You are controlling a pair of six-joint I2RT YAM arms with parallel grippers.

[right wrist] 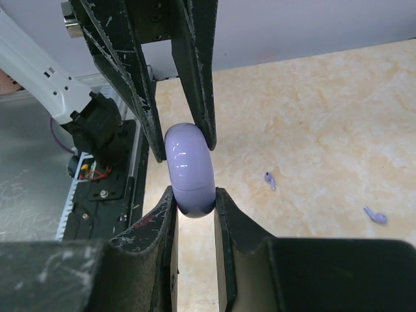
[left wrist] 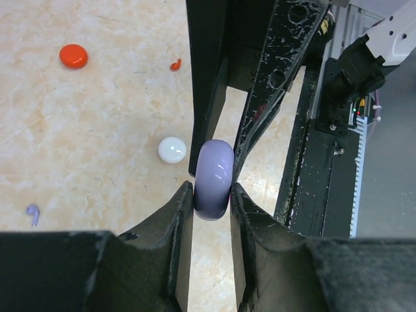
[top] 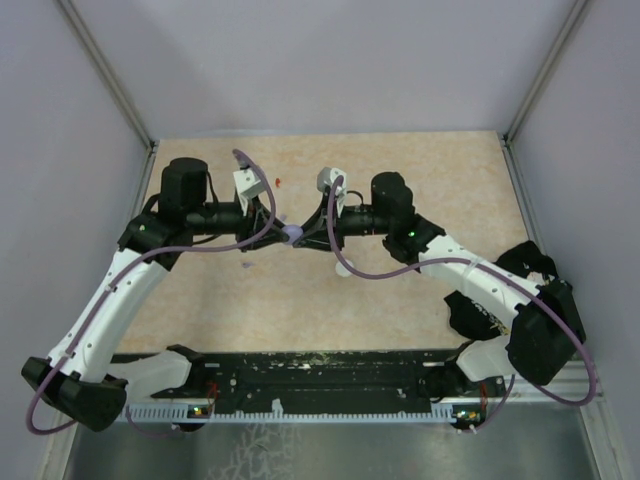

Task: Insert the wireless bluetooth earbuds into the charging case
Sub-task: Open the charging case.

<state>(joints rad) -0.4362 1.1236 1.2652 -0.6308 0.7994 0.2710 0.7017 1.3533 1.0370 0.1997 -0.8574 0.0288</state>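
**Lavender case [right wrist: 188, 162]: opening step**

Position: edge-on, above the table [right wrist: 325, 117], mid-workspace. Hold: left gripper [left wrist: 212, 193] and right gripper [right wrist: 194, 198] fingers both clamped on it, from opposite ends. Lid: seemingly closed. Lavender earbuds [right wrist: 270, 180]: loose on table. Next: part the halves without losing grip

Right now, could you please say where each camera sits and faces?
Top external: above, behind the robot, facing down at the table; left arm, right arm show.
Left wrist: rides the left gripper, fingers low, facing the lavender case.
Right wrist: rides the right gripper, fingers low, facing it from the opposite side.
Shared: both wrist views show that case between both grippers.
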